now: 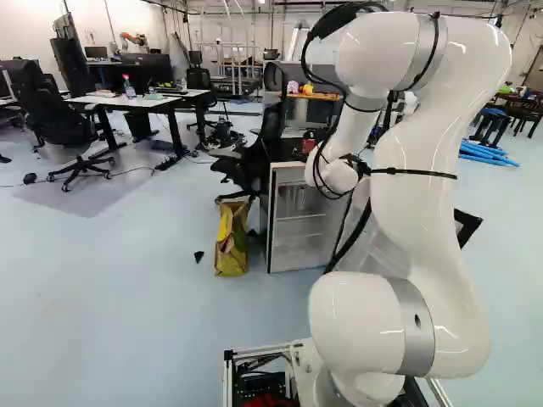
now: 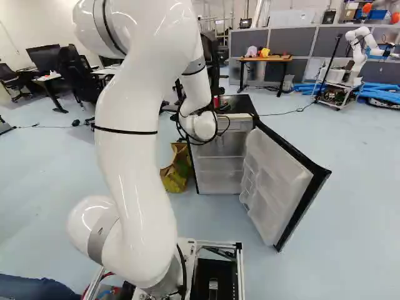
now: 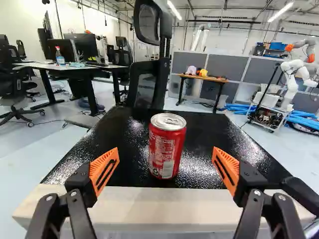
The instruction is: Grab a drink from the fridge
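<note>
Orange-padded black fingers [image 3: 97, 172] stand wide open, one on each side of the front edge of the fridge top, and hold nothing. The red aluminium drink can [image 3: 167, 154] stands upright on the fridge's glossy black top [image 3: 109, 139], near its front edge. In the wrist view, the can is aligned with the gap, roughly centred; neither pad contacts it.

The white arm [image 1: 416, 161] rises from its base joint, bends over and extends its wrist to the front of the white compact fridge [image 2: 220, 181], at the level of the top. The fridge door [image 2: 278, 178], white inside with a black outer edge and translucent racks, is swung open toward the right of the right base view. Translucent shelving is visible inside the cabinet.

A yellow bag [image 1: 231, 246] stands on the floor beside the fridge, on its left side in the left base view. A black mesh office chair [image 3: 144, 82] is located behind the fridge top in the wrist view. Farther back are a wood-topped table [image 2: 265, 59] with small items on it, grey partition panels [image 2: 284, 42], another robot [image 2: 357, 53] on a wheeled cart, and blue tubes [image 2: 381, 94] on the floor.
</note>
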You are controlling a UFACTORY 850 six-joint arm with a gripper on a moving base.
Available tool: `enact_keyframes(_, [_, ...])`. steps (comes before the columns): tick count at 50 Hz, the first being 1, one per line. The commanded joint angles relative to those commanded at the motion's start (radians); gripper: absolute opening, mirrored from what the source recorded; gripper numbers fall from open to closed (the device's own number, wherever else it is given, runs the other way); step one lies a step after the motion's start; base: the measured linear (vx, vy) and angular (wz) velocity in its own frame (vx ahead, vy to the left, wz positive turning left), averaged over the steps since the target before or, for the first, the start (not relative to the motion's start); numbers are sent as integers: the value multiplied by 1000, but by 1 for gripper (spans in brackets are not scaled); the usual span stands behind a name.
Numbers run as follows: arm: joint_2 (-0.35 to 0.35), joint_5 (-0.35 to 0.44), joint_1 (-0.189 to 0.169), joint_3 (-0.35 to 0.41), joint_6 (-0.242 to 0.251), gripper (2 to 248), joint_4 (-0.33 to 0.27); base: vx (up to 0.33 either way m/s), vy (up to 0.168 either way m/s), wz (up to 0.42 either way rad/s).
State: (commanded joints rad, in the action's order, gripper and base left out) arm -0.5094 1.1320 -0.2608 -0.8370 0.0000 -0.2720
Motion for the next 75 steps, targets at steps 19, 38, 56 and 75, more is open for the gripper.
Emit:
enact_keyframes(19, [80, 0, -22, 105, 0, 247, 0, 0, 0, 0])
enact_keyframes(38, [140, 0, -70, 177, 0, 247, 0, 0, 0, 0])
enact_keyframes(56, [212, -51, -128, 221, 0, 247, 2, 0, 0, 0])
enact_keyframes(75, [275, -190, -193, 244, 0, 247, 39, 0, 0, 0])
